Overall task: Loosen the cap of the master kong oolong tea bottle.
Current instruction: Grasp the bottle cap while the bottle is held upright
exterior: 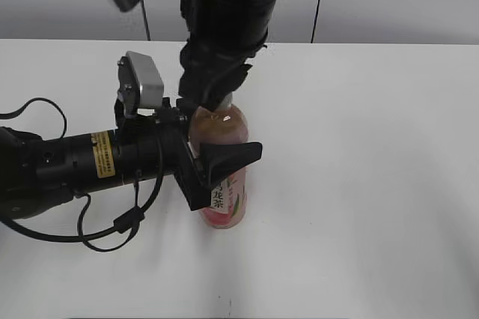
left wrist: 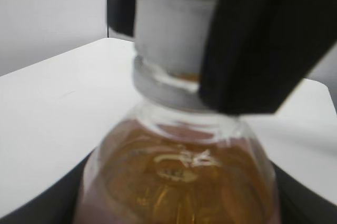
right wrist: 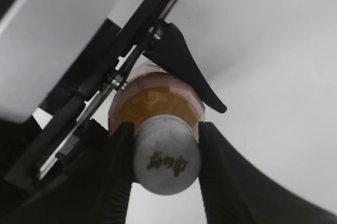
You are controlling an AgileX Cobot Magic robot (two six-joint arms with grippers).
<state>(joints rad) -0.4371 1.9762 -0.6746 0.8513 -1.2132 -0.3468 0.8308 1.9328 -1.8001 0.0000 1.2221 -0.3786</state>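
Note:
The master kong oolong tea bottle (exterior: 221, 130) stands upright on the white table, with pinkish-amber tea and a pink-and-white label. My left gripper (exterior: 224, 174) comes in from the left and is shut on the bottle's body; its dark jaws flank the bottle's shoulder (left wrist: 179, 182) in the left wrist view. My right gripper (exterior: 215, 103) comes down from above and is shut on the cap (right wrist: 167, 155), one black finger pressed against each side. The white cap also shows in the left wrist view (left wrist: 168, 29). In the exterior view the right gripper hides most of it.
The white table (exterior: 374, 147) extends around the bottle, with a grey wall behind its far edge. Black cables run along the left arm (exterior: 75, 162) at the table's left side.

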